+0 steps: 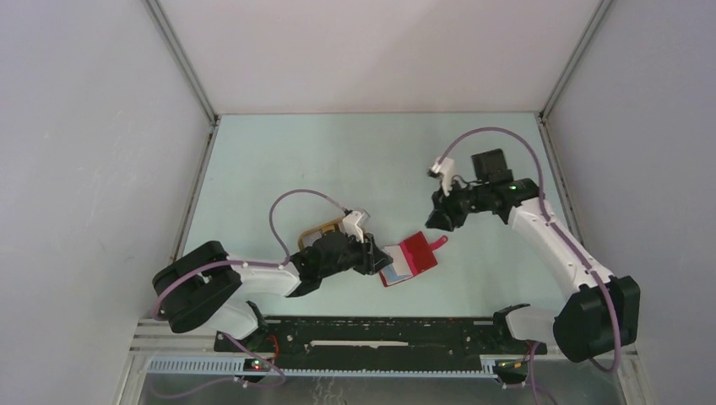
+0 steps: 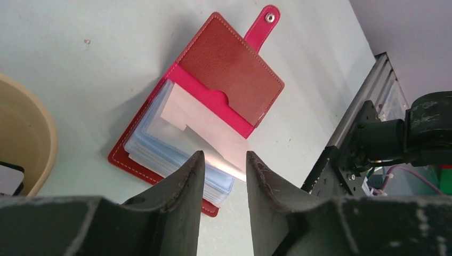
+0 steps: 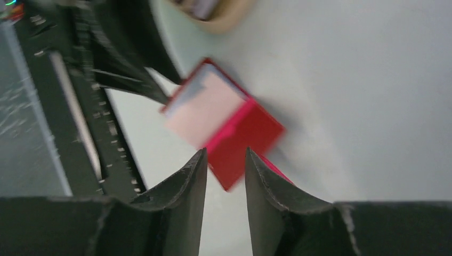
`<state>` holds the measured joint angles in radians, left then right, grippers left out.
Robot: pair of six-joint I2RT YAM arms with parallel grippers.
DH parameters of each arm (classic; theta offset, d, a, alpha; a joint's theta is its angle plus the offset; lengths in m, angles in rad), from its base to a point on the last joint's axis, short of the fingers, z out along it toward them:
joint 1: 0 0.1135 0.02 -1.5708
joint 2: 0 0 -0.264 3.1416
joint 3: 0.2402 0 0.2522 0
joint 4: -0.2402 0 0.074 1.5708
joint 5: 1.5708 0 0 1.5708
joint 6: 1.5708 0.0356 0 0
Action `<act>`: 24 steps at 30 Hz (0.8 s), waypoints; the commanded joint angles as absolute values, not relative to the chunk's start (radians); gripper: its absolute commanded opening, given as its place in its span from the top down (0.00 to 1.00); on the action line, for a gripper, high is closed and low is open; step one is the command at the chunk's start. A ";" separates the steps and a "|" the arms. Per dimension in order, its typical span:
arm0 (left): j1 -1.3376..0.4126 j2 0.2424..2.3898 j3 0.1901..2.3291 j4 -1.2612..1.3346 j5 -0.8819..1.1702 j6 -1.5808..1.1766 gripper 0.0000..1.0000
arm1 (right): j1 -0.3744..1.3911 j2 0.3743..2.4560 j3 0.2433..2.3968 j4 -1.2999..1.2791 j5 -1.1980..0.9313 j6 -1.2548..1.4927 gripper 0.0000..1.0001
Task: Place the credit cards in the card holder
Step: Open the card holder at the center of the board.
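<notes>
Plainly, the card holder [image 2: 230, 74] lies open on the table [image 1: 279, 169], a pale pocket leaf [image 2: 208, 133] across its other pockets (near corner between the left gripper's [image 2: 224, 160] narrowly parted fingers; whether they grip it, I cannot tell). The right gripper [image 3: 225, 157] hovers above, fingers slightly apart, empty.
</notes>
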<state>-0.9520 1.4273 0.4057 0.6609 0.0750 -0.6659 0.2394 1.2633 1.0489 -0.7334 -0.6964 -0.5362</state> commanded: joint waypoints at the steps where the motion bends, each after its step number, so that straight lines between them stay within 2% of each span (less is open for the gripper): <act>1: -0.969 1.401 0.444 0.626 0.028 -0.664 0.61 | 0.409 1.375 1.061 -0.732 -0.810 -0.484 0.66; 4: -0.976 1.379 0.430 0.626 0.016 -0.676 0.61 | 0.448 1.530 1.085 -0.754 -0.713 -0.461 0.82; 7: -0.985 1.363 0.410 0.631 0.008 -0.708 0.61 | 0.441 1.638 1.101 -0.765 -0.623 -0.451 0.89; 17: -1.012 1.452 0.414 0.676 0.013 -0.839 0.57 | 0.436 1.756 1.100 -0.750 -0.518 -0.455 0.92; 24: -1.032 1.454 0.440 0.576 -0.050 -0.862 0.55 | 0.430 1.789 1.101 -0.754 -0.511 -0.461 0.92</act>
